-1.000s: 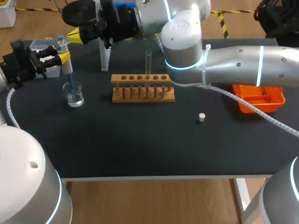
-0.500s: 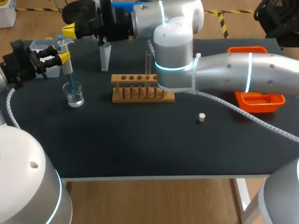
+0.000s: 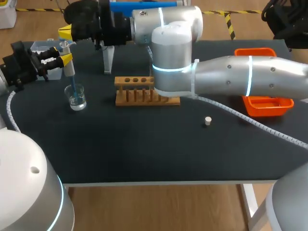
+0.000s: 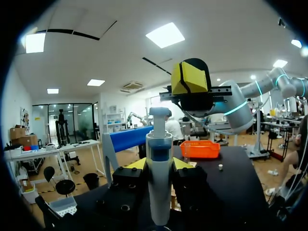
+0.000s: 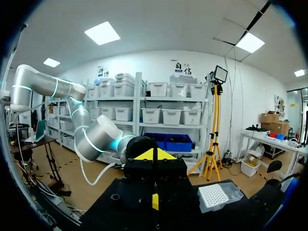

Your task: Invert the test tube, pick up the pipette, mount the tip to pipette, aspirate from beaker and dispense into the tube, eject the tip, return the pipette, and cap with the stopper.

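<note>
The white and blue plastic pipette (image 3: 69, 65) stands upright at the left of the desk (image 3: 144, 149), its slim blue tip (image 3: 73, 89) dipped into the liquid in the small clear glass beaker (image 3: 77, 99). Pickup and tip mounting look done, and I judge that aspiration is the step in hand. Dispensing, ejecting the tip, returning the pipette and capping are left. The small white stopper (image 3: 208, 121) lies loose on the desk, well apart from the wooden rack (image 3: 137, 92). The test tube is hidden behind my right arm, so I cannot tell how it stands. The left tool (image 4: 160, 168) is clamped on the pipette's barrel. The right tool (image 4: 191, 78), clenched on nothing, hangs just above the plunger.
</note>
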`<state>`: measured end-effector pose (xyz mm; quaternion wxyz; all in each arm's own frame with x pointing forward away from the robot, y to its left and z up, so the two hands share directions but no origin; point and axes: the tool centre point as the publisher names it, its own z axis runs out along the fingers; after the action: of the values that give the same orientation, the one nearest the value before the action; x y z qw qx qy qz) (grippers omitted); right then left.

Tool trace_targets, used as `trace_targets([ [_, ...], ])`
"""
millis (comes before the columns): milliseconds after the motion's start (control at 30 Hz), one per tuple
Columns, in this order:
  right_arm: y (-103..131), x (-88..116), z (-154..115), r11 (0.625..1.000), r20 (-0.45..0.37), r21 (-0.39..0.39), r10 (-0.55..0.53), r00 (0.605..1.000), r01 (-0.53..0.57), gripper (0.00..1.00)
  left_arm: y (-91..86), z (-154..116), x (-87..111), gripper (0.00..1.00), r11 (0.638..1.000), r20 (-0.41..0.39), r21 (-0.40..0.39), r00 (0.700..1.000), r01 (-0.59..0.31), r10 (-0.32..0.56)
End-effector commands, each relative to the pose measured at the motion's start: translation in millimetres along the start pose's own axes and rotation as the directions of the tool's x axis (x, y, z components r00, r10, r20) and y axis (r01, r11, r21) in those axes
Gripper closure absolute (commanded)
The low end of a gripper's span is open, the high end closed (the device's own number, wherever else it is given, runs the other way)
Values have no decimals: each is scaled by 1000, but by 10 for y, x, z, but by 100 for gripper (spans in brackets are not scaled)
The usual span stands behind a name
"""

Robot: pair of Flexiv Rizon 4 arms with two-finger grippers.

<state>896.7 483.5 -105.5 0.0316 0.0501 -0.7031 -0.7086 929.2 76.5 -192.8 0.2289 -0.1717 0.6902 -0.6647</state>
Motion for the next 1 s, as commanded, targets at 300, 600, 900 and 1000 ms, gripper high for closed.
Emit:
trace_targets([
  [300, -114, -76, 107, 1000, 5, 9, 18, 1000, -19, 100, 4, -3, 0, 100, 1000, -1, 2, 1000, -1, 1],
  [600, -165, -91, 135, 999, 7, 3, 37, 999, -37, 100, 4, -3, 0, 100, 1000, -1, 2, 1000, -1, 1],
  [900, -221, -74, 146, 999, 9, 9, 52, 999, -53, 100, 4, -3, 0, 100, 1000, -1, 2, 1000, -1, 1],
  [1000, -233, -75, 146, 998, 9, 12, 55, 998, -55, 100, 4, -3, 0, 100, 1000, -1, 2, 1000, -1, 1],
])
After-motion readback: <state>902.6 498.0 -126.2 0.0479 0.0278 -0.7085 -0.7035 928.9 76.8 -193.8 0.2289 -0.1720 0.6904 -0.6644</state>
